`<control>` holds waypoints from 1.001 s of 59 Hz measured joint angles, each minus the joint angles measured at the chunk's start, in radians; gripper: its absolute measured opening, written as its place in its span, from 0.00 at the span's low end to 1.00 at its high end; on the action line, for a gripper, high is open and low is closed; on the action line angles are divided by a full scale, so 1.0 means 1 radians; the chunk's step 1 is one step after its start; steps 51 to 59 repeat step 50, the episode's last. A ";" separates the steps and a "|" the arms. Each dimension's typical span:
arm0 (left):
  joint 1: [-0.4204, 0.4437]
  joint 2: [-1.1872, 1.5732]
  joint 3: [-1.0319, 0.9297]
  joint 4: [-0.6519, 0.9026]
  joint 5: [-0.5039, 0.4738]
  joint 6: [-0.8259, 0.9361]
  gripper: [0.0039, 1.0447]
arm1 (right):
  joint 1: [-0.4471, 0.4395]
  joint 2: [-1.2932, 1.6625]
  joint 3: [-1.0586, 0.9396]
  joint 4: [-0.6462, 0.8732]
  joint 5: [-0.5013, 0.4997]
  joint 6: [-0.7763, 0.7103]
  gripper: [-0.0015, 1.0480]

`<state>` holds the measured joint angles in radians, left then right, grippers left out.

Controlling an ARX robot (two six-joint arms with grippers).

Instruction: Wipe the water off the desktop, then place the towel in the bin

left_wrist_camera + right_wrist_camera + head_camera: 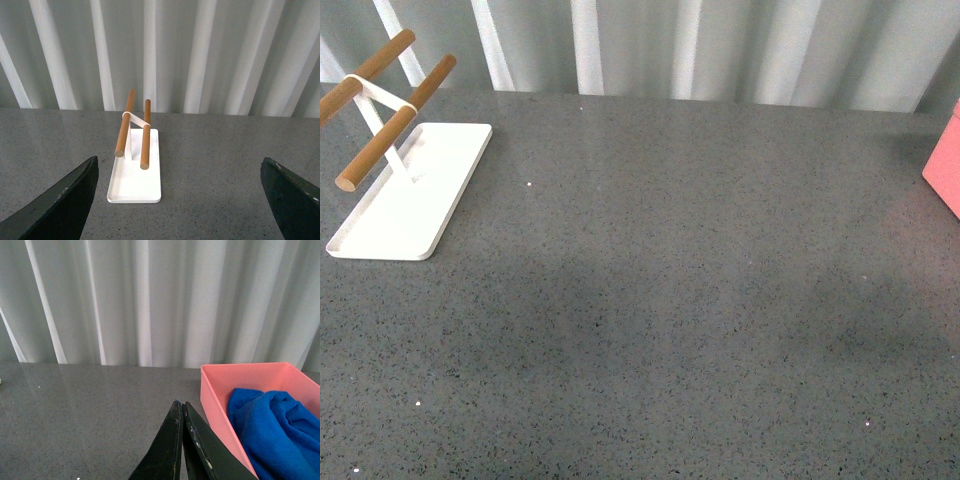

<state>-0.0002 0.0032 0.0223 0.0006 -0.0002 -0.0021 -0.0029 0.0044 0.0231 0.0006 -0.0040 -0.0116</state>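
Observation:
The bright blue towel lies bunched inside the salmon-pink bin. In the front view only a corner of the bin shows at the right edge, and neither arm appears there. My right gripper is shut with nothing in it, its tips over the dark grey speckled desktop just beside the bin's near wall. My left gripper is open and empty, its two dark fingers spread wide above the desktop, pointing toward the white tray.
A flat white tray with two wooden rods on a white stand sits at the desktop's far left; the left wrist view shows the tray too. Pale pleated curtains hang behind the far edge.

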 joint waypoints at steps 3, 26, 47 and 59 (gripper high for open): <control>0.000 0.000 0.000 0.000 0.000 0.000 0.94 | 0.000 0.000 0.000 0.000 0.000 0.000 0.07; 0.000 0.000 0.000 0.000 0.000 0.000 0.94 | 0.000 0.000 0.000 0.000 0.000 0.001 0.75; 0.000 0.000 0.000 0.000 0.000 0.000 0.94 | 0.000 0.000 0.000 0.000 0.000 0.002 0.93; 0.000 0.000 0.000 0.000 0.000 0.000 0.94 | 0.000 0.000 0.000 0.000 0.000 0.002 0.93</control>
